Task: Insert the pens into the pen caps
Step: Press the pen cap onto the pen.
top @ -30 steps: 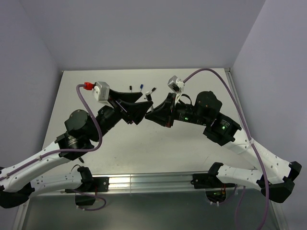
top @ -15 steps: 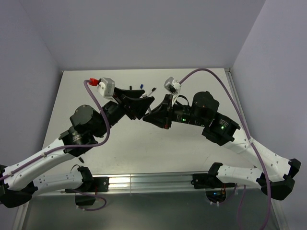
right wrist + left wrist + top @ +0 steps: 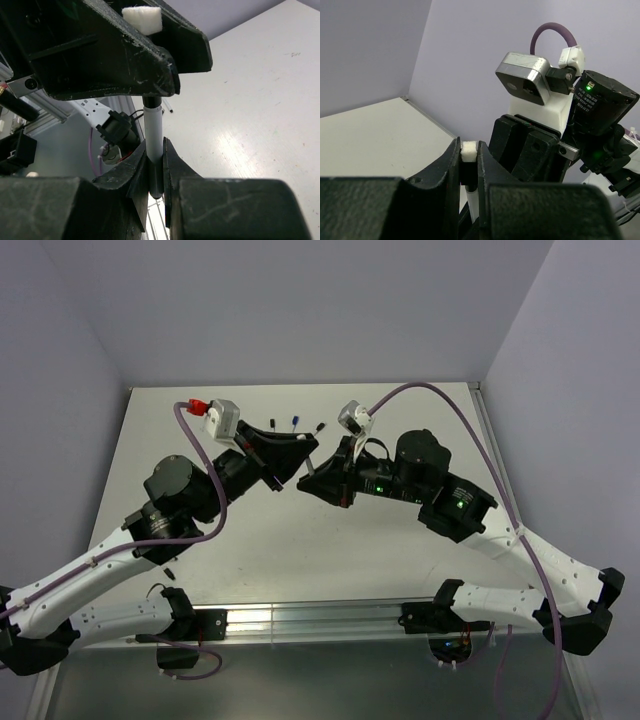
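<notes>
Above the table's middle my two grippers meet tip to tip. My left gripper (image 3: 292, 456) (image 3: 469, 151) is shut on a black pen cap (image 3: 468, 172) with a white end. A white pen (image 3: 153, 125) (image 3: 473, 204) stands upright in my right gripper (image 3: 308, 478) (image 3: 155, 150), which is shut on its lower barrel. The pen's top end reaches into the cap between the left fingers (image 3: 125, 55). The pen's tip is hidden inside. Three more small pieces lie at the back: a dark one (image 3: 272, 425), a blue one (image 3: 295, 421) and a black-and-white one (image 3: 320, 427).
A small dark piece (image 3: 170, 573) lies on the table near the left arm's base. Purple walls close the table on the left, back and right. A metal rail (image 3: 300, 618) runs along the near edge between the arm bases.
The left gripper has closed on the cap over the pen's top. Both grippers have shifted a little toward the back left, staying tip to tip.
</notes>
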Robot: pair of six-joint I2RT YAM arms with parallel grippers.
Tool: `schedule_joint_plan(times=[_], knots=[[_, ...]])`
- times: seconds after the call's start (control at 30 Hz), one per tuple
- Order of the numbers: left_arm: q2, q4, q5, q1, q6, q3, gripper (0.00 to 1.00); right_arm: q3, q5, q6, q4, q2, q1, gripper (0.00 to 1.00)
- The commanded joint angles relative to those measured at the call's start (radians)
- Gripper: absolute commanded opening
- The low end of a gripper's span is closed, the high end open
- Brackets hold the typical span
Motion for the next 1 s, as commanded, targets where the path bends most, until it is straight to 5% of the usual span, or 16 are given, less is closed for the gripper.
schedule_joint_plan(times=[0.0,0.53,0.97], knots=[[-0.007,-0.006,0.108,0.004,0.008,-0.014,0.0,0.061,0.037,-0.012,0.031,-0.007,0.007,0.0],[-0.056,0.159,0.309,0.004,-0.05,-0.249,0.0,0.058,-0.061,0.008,0.194,-0.025,0.001,0.0],[-0.063,0.166,0.401,0.0,-0.055,-0.307,0.0,0.071,-0.297,0.164,0.453,-0.022,-0.12,0.0]])
